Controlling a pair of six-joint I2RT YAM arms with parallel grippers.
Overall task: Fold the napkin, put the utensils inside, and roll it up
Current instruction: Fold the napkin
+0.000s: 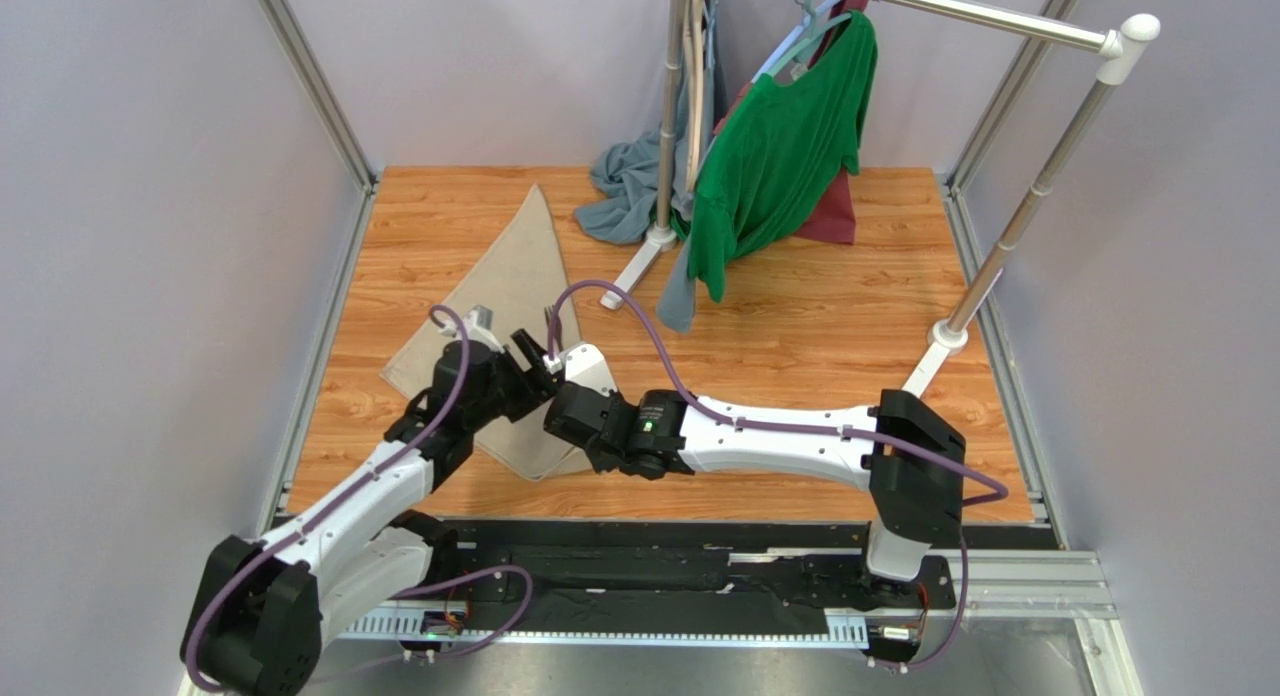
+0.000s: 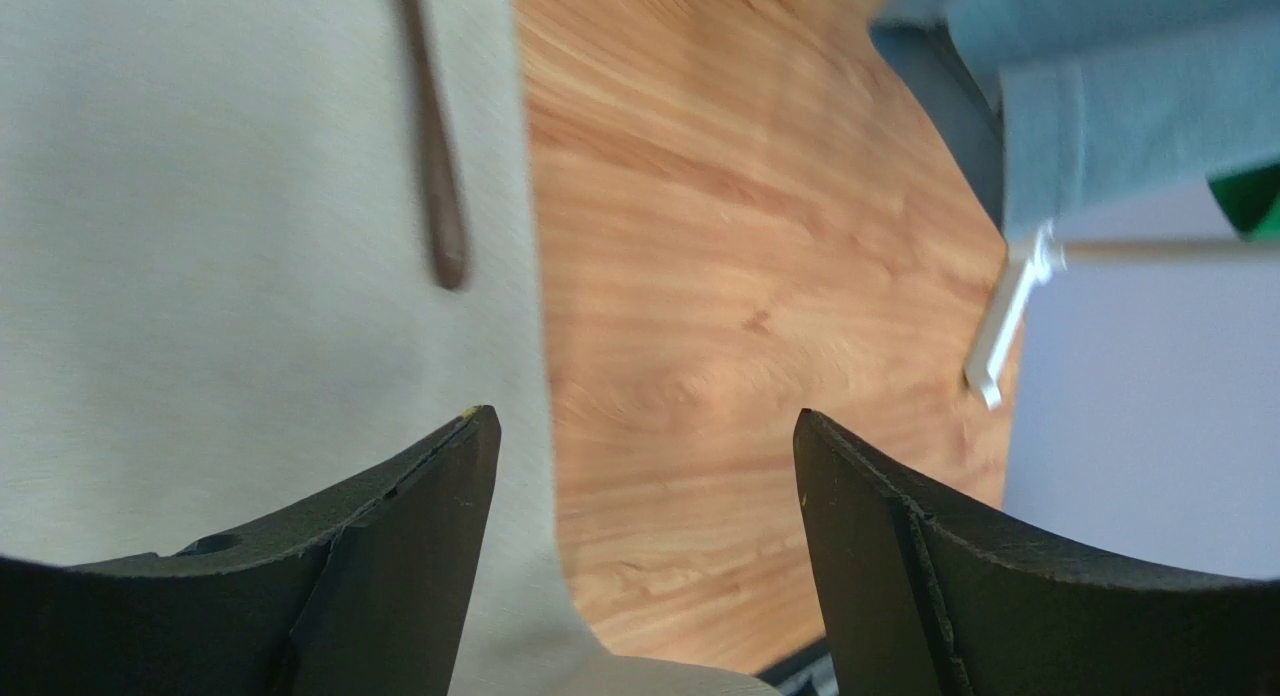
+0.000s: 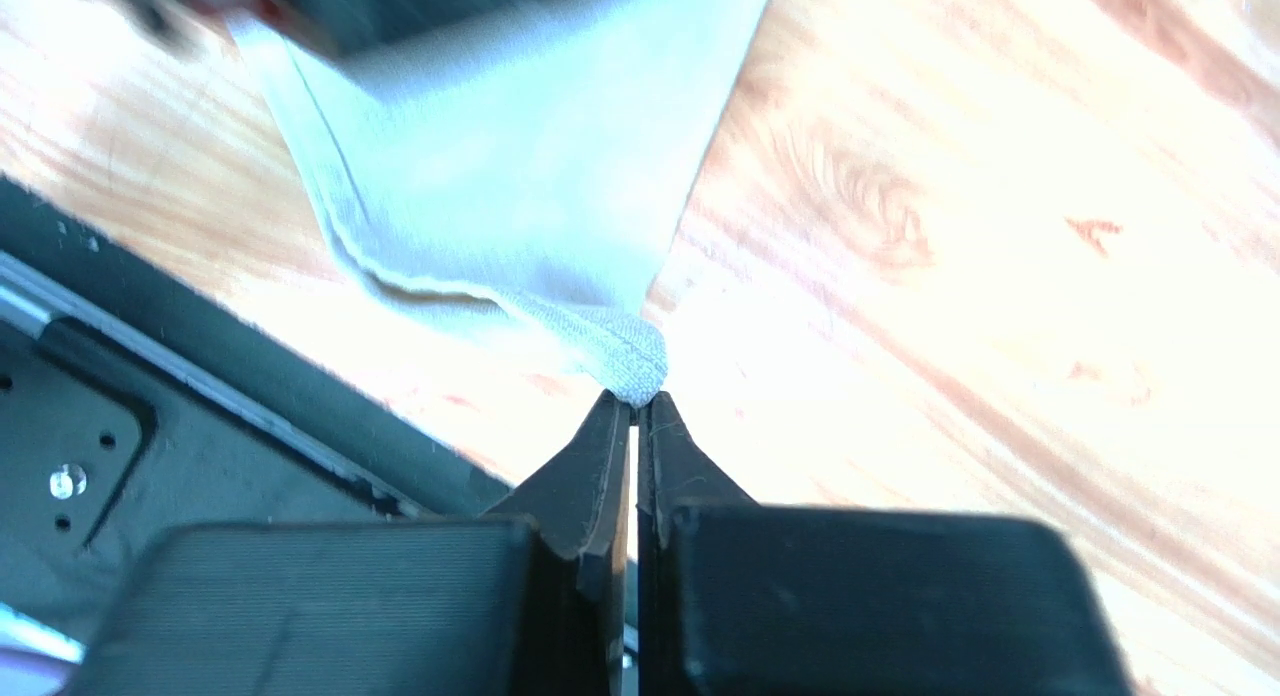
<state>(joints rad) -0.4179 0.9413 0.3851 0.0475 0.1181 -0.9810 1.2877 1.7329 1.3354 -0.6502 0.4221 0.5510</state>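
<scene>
Right end effector [image 3: 633,426] pinches napkin [image 3: 511,171] corner; fork [image 2: 433,141] parallels napkin's edge.

Right of the napkin [image 1: 519,269] the wooden worktop [image 1: 842,336] lies bare up to the rack post [image 1: 1037,186]. Beyond the napkin, the rack's foot [image 1: 646,251], a grey-blue cloth [image 1: 619,186] and a hanging green shirt [image 1: 774,149] block the way. Over the napkin's near corner both arms crowd together, the left claw [image 2: 643,426] spread wide, the right claw [image 3: 631,404] pinched on that corner

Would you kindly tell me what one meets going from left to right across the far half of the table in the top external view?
napkin → grey-blue cloth → green shirt → right rack post
</scene>
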